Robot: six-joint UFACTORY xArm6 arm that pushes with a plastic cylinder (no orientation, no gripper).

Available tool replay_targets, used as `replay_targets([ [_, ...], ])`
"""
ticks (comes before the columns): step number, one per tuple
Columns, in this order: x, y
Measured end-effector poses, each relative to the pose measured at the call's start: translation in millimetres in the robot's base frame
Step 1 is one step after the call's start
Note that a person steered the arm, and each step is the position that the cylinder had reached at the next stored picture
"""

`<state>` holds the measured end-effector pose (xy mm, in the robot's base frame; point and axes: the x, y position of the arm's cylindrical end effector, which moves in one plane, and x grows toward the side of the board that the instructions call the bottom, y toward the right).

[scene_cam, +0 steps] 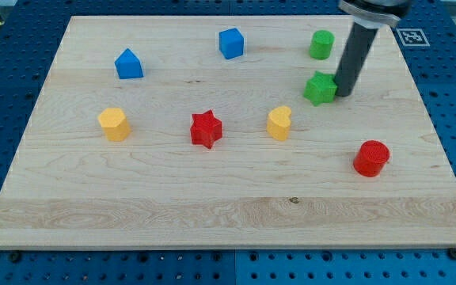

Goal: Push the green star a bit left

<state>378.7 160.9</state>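
Observation:
The green star (319, 88) lies on the wooden board (228, 214) at the upper right. My tip (343, 93) is at the star's right side, touching or almost touching it. The dark rod rises from there toward the view's top right. A green cylinder (321, 44) stands just above the star, toward the view's top.
A yellow heart (279, 123) and a red star (206, 129) lie left of and below the green star. A red cylinder (371, 158) is at the lower right. A blue cube (231, 43), a blue triangular block (128, 64) and a yellow hexagonal block (114, 124) lie further left.

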Motion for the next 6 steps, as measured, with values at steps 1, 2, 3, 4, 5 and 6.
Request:
replay_targets([
  [1, -10, -34],
  [2, -10, -38],
  [3, -10, -10],
  [4, -1, -4],
  [5, 12, -23],
  [6, 13, -64],
])
